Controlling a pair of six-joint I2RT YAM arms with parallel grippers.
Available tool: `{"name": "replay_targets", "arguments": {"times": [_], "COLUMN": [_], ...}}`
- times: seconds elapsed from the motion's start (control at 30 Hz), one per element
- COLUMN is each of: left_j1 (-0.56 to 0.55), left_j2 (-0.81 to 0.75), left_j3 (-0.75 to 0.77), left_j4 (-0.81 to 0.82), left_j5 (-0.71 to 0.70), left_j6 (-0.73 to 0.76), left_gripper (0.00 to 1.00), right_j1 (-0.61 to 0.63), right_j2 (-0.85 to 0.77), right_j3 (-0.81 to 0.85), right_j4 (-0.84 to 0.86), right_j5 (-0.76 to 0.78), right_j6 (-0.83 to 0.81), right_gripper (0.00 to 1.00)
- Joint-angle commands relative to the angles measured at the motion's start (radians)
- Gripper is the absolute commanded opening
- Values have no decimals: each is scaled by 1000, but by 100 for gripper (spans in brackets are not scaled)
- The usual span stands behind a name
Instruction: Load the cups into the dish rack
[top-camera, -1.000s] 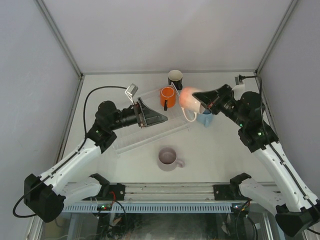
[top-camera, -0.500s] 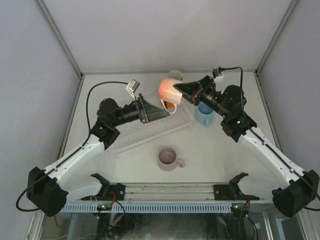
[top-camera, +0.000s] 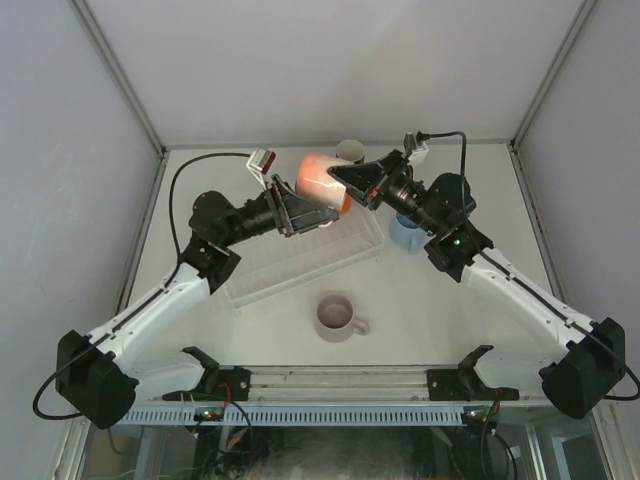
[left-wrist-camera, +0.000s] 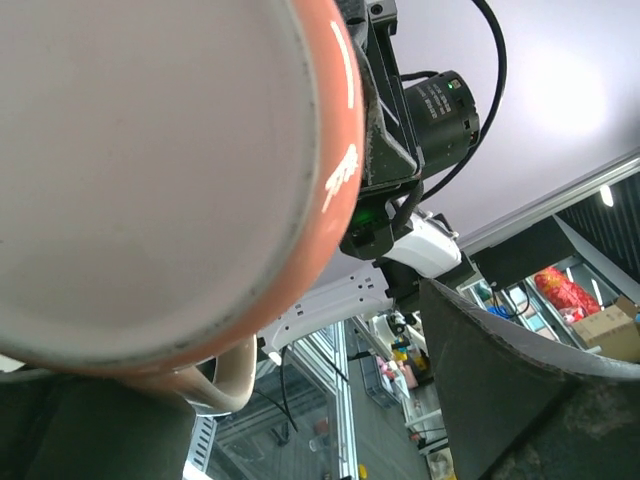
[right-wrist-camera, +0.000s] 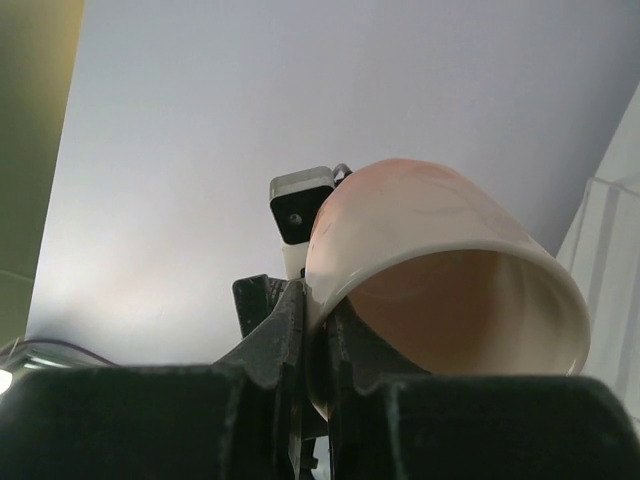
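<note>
Above the table (top-camera: 450, 310), right hand (top-camera: 338, 180) pinches a seemingly peach-pink cup (top-camera: 315, 170).

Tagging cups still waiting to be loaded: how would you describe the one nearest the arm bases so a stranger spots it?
Find the clear dish rack lying slantwise in the middle of the table. Between it and the table's near edge stands a pale lilac mug, upright. It is the only cup on that side, alone.
</note>
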Motion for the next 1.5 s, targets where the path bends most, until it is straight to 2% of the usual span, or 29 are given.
{"name": "replay_targets", "arguments": {"times": [0.0,0.33,0.57,0.73,0.9,1.07,1.47], "left_j1": [-6,50,69,67,53,49,48], "left_j2": [-16,-114,-97,-74,-54,-65,-50], "left_j3": [58,-18,-10,10,32,30,51], "left_j4": [97,132,135,134,69,18,-22], "left_j5": [-3,-132,-116,-91,-70,-84,-69], "left_j6": [-32,-16,-32,-32,4,36,72], "left_gripper": [83,69,58,58,66,68,56], "right_j1": [28,45,50,64,72,77,97], "right_j2": [6,-49,-38,-38,-34,-27,2], "right_j3": [24,-12,-12,-13,-11,-6,2], "right_j4": [175,100,90,62,49,39,34], "right_j5": [34,82,72,83,96,105,100], "right_j6": [-3,-49,-42,-51,-58,-64,-62], "right_gripper": [0,0,0,0,0,0,0]}}
